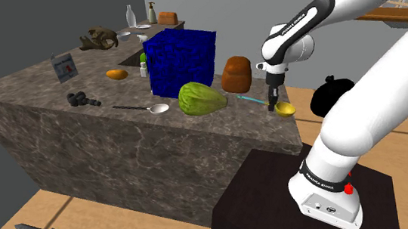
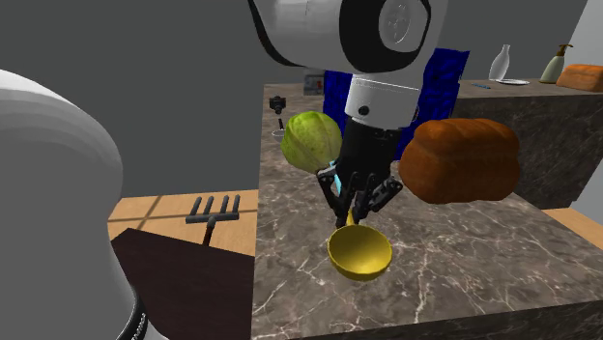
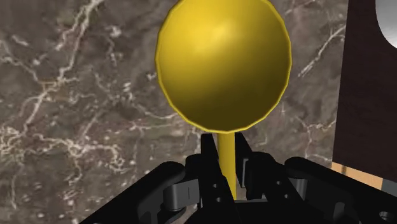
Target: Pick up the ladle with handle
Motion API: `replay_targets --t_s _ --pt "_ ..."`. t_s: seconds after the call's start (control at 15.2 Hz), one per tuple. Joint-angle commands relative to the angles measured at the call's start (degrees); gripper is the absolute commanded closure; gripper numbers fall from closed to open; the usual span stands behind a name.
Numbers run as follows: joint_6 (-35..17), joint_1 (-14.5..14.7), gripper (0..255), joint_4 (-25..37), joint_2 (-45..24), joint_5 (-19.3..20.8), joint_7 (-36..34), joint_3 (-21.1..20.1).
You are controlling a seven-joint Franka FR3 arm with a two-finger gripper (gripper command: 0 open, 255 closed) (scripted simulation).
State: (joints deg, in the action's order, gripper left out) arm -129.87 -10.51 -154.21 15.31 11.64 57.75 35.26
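The ladle has a yellow bowl (image 1: 285, 109) and a thin handle that turns teal (image 1: 250, 98) further back. It lies at the near corner of the dark marble counter (image 1: 60, 130), at the shoulder view's right. My black gripper (image 1: 275, 100) points down over it and is shut on the yellow stem just behind the bowl. In the wrist view the bowl (image 3: 224, 63) sits straight ahead of the gripper (image 3: 227, 167), and both fingers (image 3: 210, 159) clasp the stem. In the second exterior view the gripper (image 2: 356, 208) stands above the bowl (image 2: 359, 253). Whether the bowl touches the counter I cannot tell.
A green cabbage-like ball (image 1: 202, 98), a brown loaf (image 1: 235, 74) and a blue crate (image 1: 181, 59) stand close behind the ladle. A grey spoon (image 1: 145, 107) lies further along the counter. The counter's edge and the dark stand (image 1: 278, 194) are just beside the bowl.
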Motion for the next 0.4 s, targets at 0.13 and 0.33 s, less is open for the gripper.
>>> replay_targets --t_s 0.13,0.33 --pt "4.1 -0.8 255 1.1 3.2 1.1 -0.9 -0.9" --pt "5.3 -0.9 255 1.5 4.0 1.4 -1.2 -1.2"
